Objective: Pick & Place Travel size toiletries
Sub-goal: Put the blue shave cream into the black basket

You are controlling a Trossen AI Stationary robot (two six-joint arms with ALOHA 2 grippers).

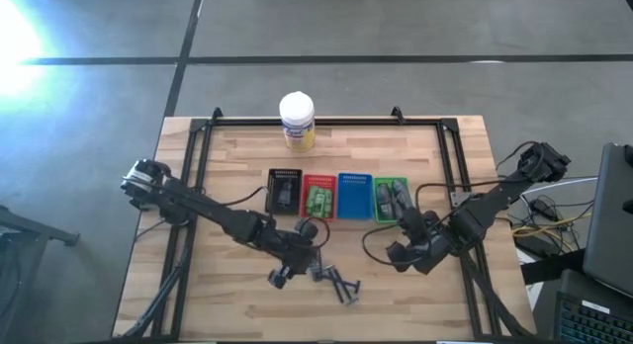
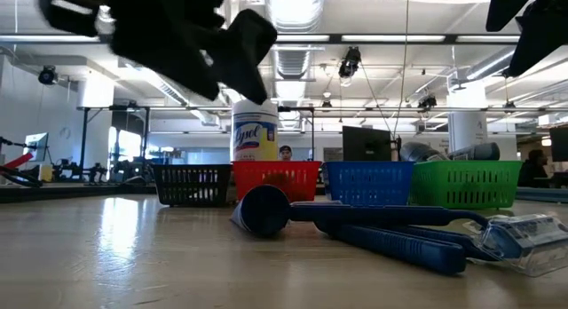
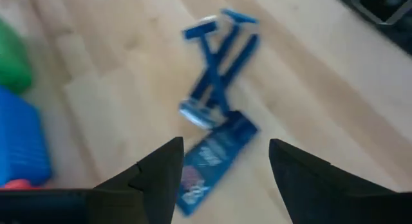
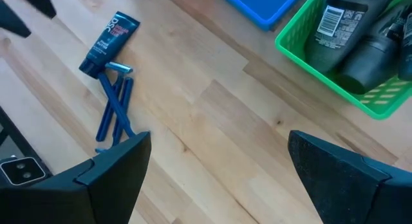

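A dark blue tube [image 3: 212, 156] lies flat on the wooden table, its round cap [image 2: 264, 209] facing the low camera. Beside it lie blue disposable razors [image 3: 219, 63], also on the table [image 4: 114, 108]. My left gripper [image 3: 225, 166] is open and hovers above the tube, with a finger to either side and nothing touching; in the high view it is near the table's near middle [image 1: 300, 275]. My right gripper [image 4: 219, 172] is open and empty, raised in front of the green tray [image 1: 406, 257]. The green tray [image 4: 302, 53] holds dark bottles [image 4: 351, 31].
Black [image 1: 285, 191], red [image 1: 318, 198], blue [image 1: 353, 196] and green [image 1: 390, 199] trays stand in a row mid-table. The red one holds green items. A white-lidded jar [image 1: 297, 122] stands at the far edge. A black frame [image 1: 198, 146] borders the table.
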